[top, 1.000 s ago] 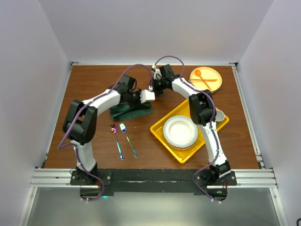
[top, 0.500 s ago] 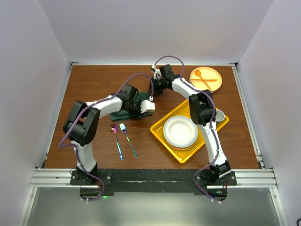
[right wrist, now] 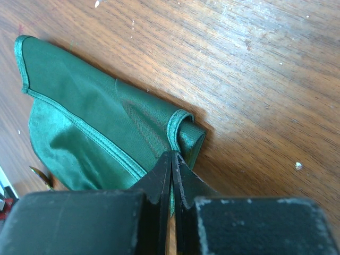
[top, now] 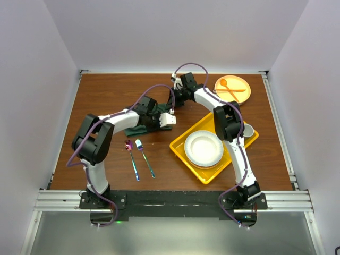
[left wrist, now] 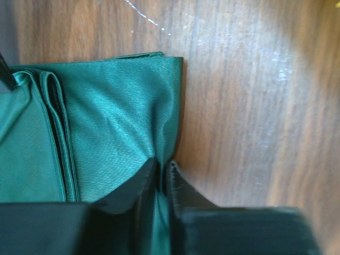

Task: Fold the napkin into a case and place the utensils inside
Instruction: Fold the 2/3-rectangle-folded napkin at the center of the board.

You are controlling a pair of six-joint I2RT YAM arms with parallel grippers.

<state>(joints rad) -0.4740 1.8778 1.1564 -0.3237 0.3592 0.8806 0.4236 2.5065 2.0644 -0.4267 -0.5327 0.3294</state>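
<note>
The dark green napkin [top: 139, 129] lies folded in layers on the brown table, mostly under my left arm. My left gripper [top: 169, 122] is low over its right edge. In the left wrist view the left gripper [left wrist: 162, 169] is shut on a raised fold of the napkin [left wrist: 117, 122]. My right gripper [top: 171, 102] sits just behind. In the right wrist view the right gripper [right wrist: 172, 156] is shut at a rolled hem of the napkin [right wrist: 90, 127], with green cloth between the jaws. The utensils, a shiny spoon [top: 130, 154] and fork [top: 145, 158], lie side by side nearer the bases.
A yellow tray [top: 180, 144] to the right holds a white plate [top: 203, 147]. A small cup [top: 247, 129] stands at the tray's far corner. At the back right, an orange plate [top: 239, 84] carries an orange spoon and fork.
My left gripper dropped from above the napkin to its right edge, opened, then closed on a fold. The right arm has stayed where it was.
</note>
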